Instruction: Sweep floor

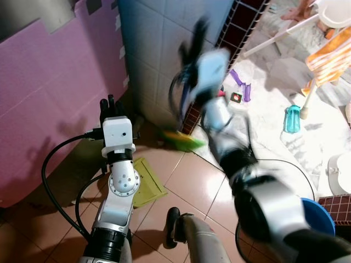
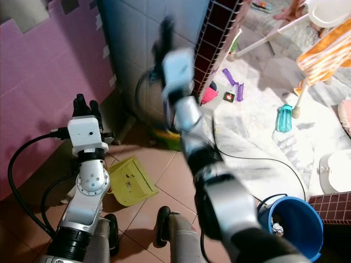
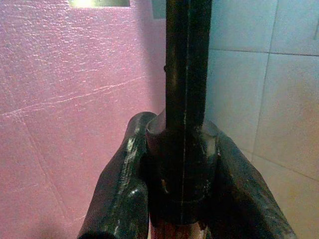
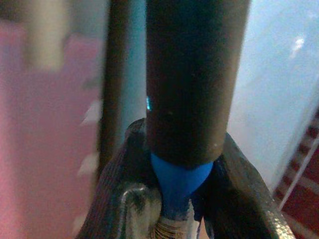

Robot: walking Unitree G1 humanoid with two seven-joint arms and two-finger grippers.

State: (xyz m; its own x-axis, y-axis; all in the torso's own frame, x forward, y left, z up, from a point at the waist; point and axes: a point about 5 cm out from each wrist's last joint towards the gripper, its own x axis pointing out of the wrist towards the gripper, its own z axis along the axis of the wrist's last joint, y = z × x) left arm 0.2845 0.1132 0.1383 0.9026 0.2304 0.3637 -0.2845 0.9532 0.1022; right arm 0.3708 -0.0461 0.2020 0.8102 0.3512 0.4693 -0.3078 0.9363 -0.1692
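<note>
While we sweep, the yellow-green broom head [image 1: 184, 140] rests on the floor at the foot of the blue tiled wall [image 1: 159, 49], where the brown tiles meet the white marble floor [image 1: 274, 137]. Our right gripper [image 4: 182, 199] is clamped on the broom's blue handle [image 4: 194, 79], with a black grip at its top end. Our left gripper [image 3: 182, 199] is clamped on a thinner black rod [image 3: 185, 74], probably the handle of the yellow dustpan [image 2: 130, 182], which lies flat on the brown tiles [image 1: 192, 181] near the broom.

To do this step well, we think the strokes should be short and pull dirt toward the dustpan mouth.

The pink foam wall [image 1: 49, 98] closes our left side. A blue bucket [image 2: 293, 226] stands on our right, and a black cable [image 2: 258, 160] crosses the marble, so open room is mostly the brown tiles ahead.
</note>
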